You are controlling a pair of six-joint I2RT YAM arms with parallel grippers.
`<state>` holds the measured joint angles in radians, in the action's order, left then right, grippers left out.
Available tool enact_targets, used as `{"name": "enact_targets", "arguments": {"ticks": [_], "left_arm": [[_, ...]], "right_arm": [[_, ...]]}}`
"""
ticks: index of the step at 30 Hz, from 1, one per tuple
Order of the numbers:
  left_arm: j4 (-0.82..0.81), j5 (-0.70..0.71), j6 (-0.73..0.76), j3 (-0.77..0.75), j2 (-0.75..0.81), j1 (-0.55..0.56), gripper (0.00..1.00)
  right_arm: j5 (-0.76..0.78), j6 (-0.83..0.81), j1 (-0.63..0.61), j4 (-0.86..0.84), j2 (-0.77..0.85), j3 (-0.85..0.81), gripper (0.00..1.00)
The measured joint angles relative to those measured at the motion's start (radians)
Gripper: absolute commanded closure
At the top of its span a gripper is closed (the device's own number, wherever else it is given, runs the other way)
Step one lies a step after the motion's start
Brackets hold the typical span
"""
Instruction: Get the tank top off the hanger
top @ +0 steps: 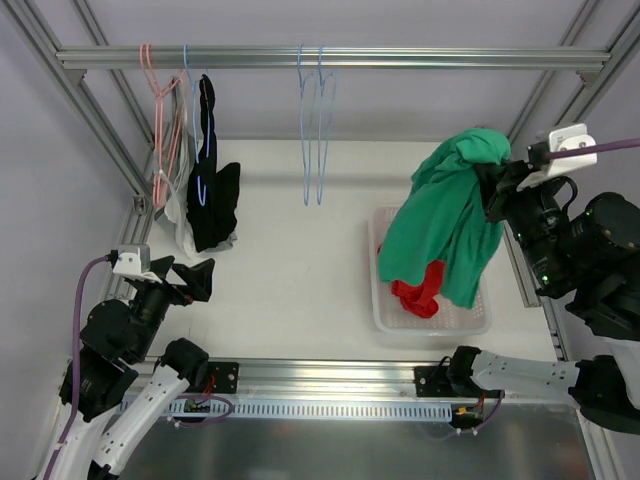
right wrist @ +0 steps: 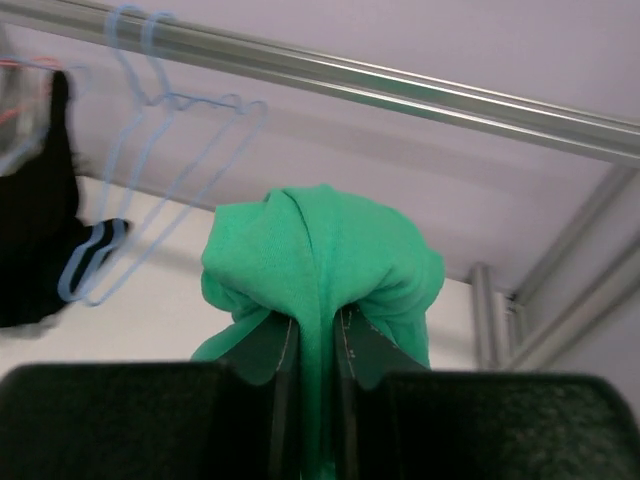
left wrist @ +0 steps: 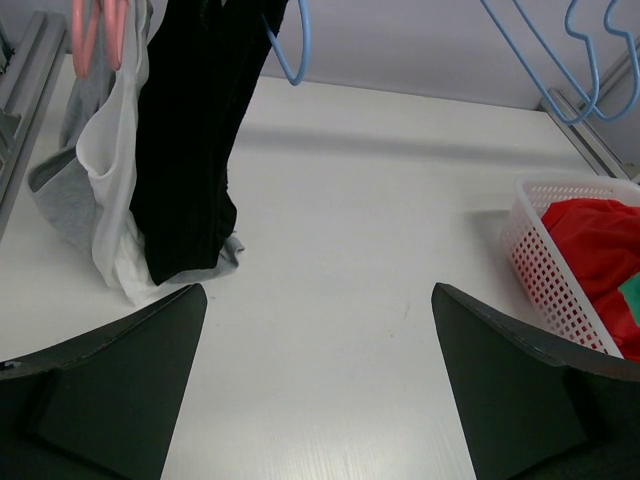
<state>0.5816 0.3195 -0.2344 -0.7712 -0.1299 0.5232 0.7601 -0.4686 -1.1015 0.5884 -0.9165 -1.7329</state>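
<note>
Green cloth is hanging in a long bunch from the right gripper (top: 498,180); this green tank top (top: 445,225) is draping down over the white basket (top: 482,322), its lower folds reaching in beside the red garment (top: 420,292) lying there. No hanger is showing among its folds, so I am judging it free of the hanger and the step in hand to be the drop into the basket.

In the right wrist view the fingers (right wrist: 375,360) are pinching a narrow fold of the green fabric, standing almost closed, with the rest bulging above the tips. The left gripper (left wrist: 318,292) is hovering well above the table (top: 290,280), fingers spread wide and gripping nothing; it is facing the black garment (top: 212,205) and the white garment (left wrist: 115,190) hanging from the rail (top: 400,58) at the far left. Two bare blue hangers (top: 312,130) are hanging near the middle of that rail.

A good drop is calling for the right arm to be lowering the bunch until most of the cloth is pooling inside the basket walls before the fingers part. The pinch point appears to be sitting toward the basket's right edge, so shifting inward first is looking wise; opening high is risking a tail spilling over the rim. Spreading fully and lifting straight up is likely helping the fold slide out rather than cling.
</note>
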Motion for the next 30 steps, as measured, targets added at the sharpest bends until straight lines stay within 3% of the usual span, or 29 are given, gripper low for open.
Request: {"name": "enact_targets", "arguments": {"ticks": [4,9,16,23,30], "left_arm": [[0.0,0.0,0.0,0.001,0.0,0.0,0.01],[0.0,-0.001,0.0,0.001,0.0,0.0,0.01],[0.0,-0.001,0.0,0.002,0.0,0.0,0.01],[0.0,0.0,-0.001,0.002,0.0,0.0,0.01],[0.0,0.015,-0.012,0.008,0.042,0.0,0.01]], "right_arm": [[0.032,-0.039,0.179,-0.007,-0.031,0.031,1.0],[-0.124,0.051,0.421,0.007,-0.025,0.275,1.0],[-0.325,0.188,0.48,-0.035,-0.023,0.608,1.0],[-0.435,0.319,0.514,-0.145,-0.02,0.674,1.0],[-0.647,0.618,0.79,-0.357,-0.012,1.004,1.0]]}}
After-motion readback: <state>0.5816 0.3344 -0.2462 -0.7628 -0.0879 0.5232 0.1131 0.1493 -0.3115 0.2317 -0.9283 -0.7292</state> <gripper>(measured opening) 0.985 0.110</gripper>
